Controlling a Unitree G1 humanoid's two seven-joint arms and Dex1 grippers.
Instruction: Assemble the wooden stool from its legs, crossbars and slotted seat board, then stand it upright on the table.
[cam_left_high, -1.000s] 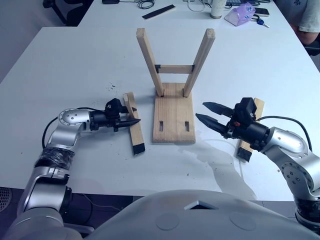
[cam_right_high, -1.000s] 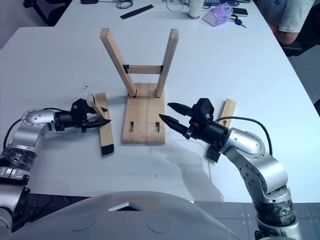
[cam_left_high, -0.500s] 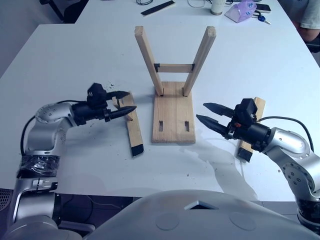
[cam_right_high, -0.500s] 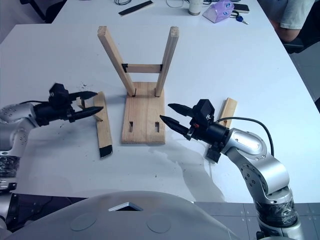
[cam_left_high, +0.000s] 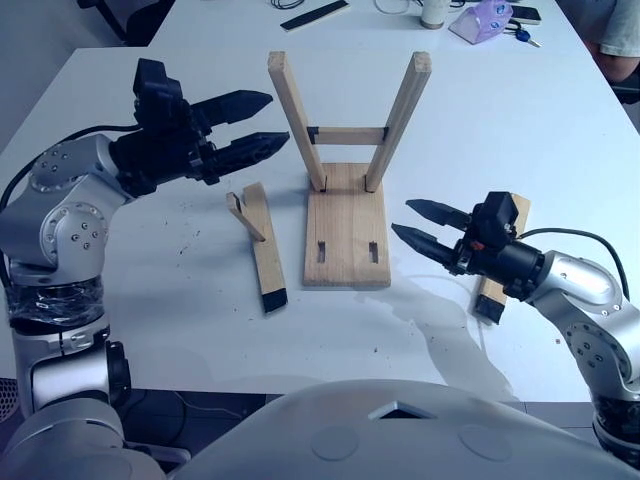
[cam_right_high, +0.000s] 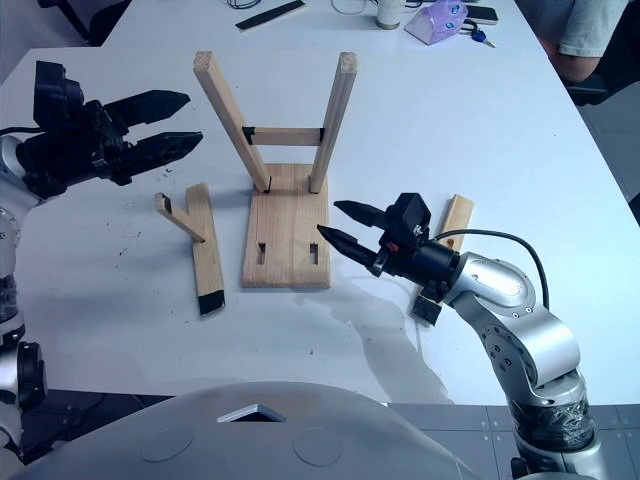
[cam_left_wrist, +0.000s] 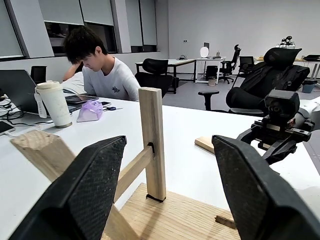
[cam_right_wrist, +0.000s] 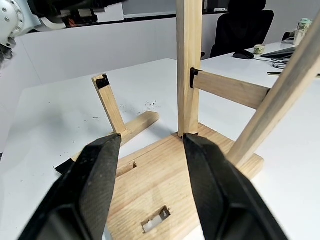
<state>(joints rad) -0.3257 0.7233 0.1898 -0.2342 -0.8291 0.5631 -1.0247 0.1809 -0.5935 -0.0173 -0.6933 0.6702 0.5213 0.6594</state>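
The slotted seat board (cam_left_high: 346, 238) lies flat mid-table. Two legs (cam_left_high: 298, 120) stand in its far slots, joined by a crossbar (cam_left_high: 350, 136); the two near slots hold nothing. A loose leg (cam_left_high: 264, 245) with a short crossbar stub (cam_left_high: 243, 214) lies left of the board. Another leg (cam_left_high: 497, 275) lies on the right, partly under my right arm. My left gripper (cam_left_high: 278, 120) hangs open above the table, just left of the left standing leg. My right gripper (cam_left_high: 401, 218) is open and well above the table, beside the board's right edge. The right wrist view faces the board (cam_right_wrist: 200, 165) and the loose leg (cam_right_wrist: 131, 127).
A cup (cam_left_high: 433, 14), a purple object (cam_left_high: 487, 22) and a black strip (cam_left_high: 316, 17) lie on the far table. Dark specks dot the tabletop at the left (cam_left_high: 190, 250). A shiny patch (cam_left_high: 440, 320) lies near the front edge, right of the board.
My left gripper let go at the loose leg, opened, and rose up and back to beside the standing leg. The loose leg stays on the table. My right gripper barely moved.
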